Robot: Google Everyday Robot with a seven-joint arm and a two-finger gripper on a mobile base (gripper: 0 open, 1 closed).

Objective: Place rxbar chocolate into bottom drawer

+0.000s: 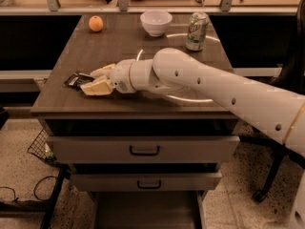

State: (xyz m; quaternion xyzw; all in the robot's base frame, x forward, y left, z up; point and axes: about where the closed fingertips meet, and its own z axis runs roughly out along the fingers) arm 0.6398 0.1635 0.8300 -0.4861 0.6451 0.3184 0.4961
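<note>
The rxbar chocolate (76, 80), a small dark shiny wrapper, lies flat near the left edge of the wooden tabletop (157, 111). My gripper (88, 80) rests low on the tabletop right at the bar's right end, touching or nearly touching it, with the white arm reaching in from the right. Below the two upper drawers, the bottom drawer (143, 209) stands pulled out toward me, showing a plain grey floor with nothing on it.
An orange (96, 23), a white bowl (156, 22) and a green soda can (197, 31) stand along the back of the tabletop. Two shut drawers with dark handles (144, 150) face me. A wire basket (40, 147) and cables lie on the floor at left.
</note>
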